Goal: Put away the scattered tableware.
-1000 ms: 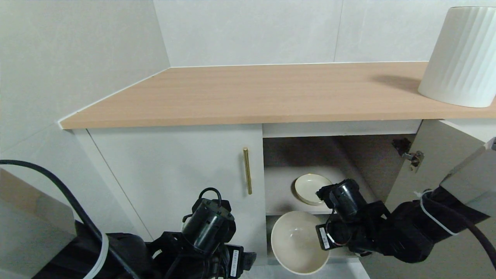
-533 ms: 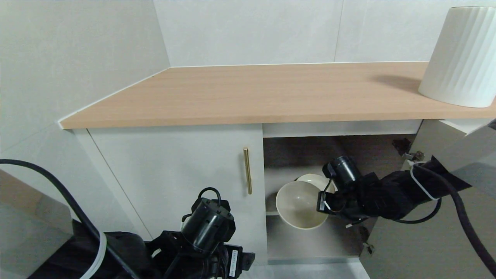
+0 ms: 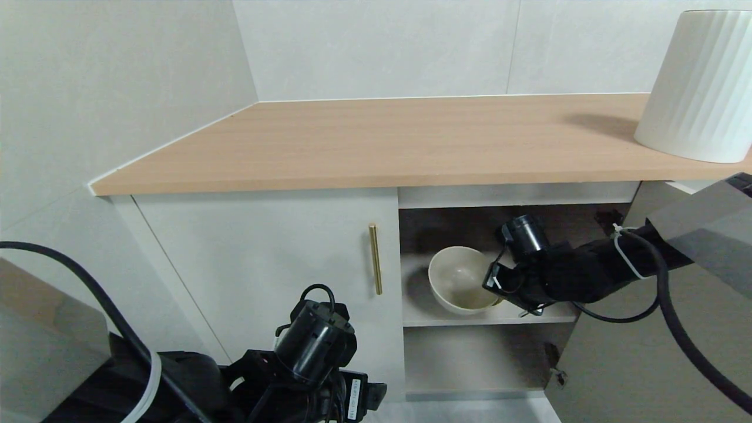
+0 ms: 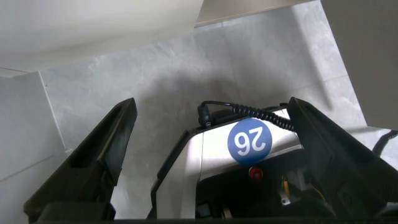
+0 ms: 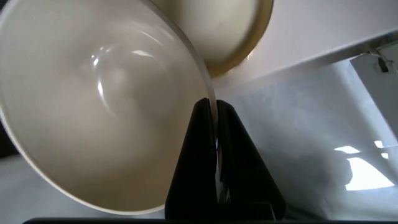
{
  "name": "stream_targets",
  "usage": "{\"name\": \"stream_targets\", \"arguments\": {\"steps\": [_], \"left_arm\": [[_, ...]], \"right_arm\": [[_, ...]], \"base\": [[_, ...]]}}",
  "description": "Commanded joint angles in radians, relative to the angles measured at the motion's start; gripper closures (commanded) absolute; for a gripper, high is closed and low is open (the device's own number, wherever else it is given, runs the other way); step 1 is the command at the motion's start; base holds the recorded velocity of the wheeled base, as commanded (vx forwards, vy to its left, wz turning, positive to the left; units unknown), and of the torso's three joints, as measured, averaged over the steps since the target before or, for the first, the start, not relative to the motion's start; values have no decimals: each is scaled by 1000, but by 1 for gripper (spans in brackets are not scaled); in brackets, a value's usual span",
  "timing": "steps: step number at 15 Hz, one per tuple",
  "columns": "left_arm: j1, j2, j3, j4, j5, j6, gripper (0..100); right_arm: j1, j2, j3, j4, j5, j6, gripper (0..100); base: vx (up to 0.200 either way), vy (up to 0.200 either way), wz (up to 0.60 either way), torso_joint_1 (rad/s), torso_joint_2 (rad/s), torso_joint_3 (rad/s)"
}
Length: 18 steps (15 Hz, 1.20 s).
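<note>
Bowl (image 3: 458, 282) rim in grip of right end effector (image 5: 214, 115), above plate (image 5: 244, 28); left end effector (image 4: 212, 109) wide

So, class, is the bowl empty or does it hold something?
Empty. The bowl shows a bare, glossy inside, with nothing lying in it.

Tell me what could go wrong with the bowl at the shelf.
The right claw pinches the tilted bowl by its rim alone, so it may slip. The plate lies close by on the shelf; the bowl could land on its edge and rock or chip.
</note>
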Motion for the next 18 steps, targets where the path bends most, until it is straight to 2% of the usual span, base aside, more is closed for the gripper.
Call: {"name": "stream_targets", "arguments": {"steps": [1, 11, 18], "left_arm": [[0, 0, 0, 0, 0, -1, 0], [1, 3, -1, 0, 0, -1, 0], [1, 7, -1, 0, 0, -1, 0]], "right_arm": [[-27, 44, -33, -1, -2, 9, 100], [-110, 161, -145, 13, -32, 30, 100], [-110, 170, -161, 10, -37, 30, 100]], "base": [[0, 0, 0, 0, 0, 0], [0, 0, 0, 0, 0, 0], [0, 0, 0, 0, 0, 0]]}}
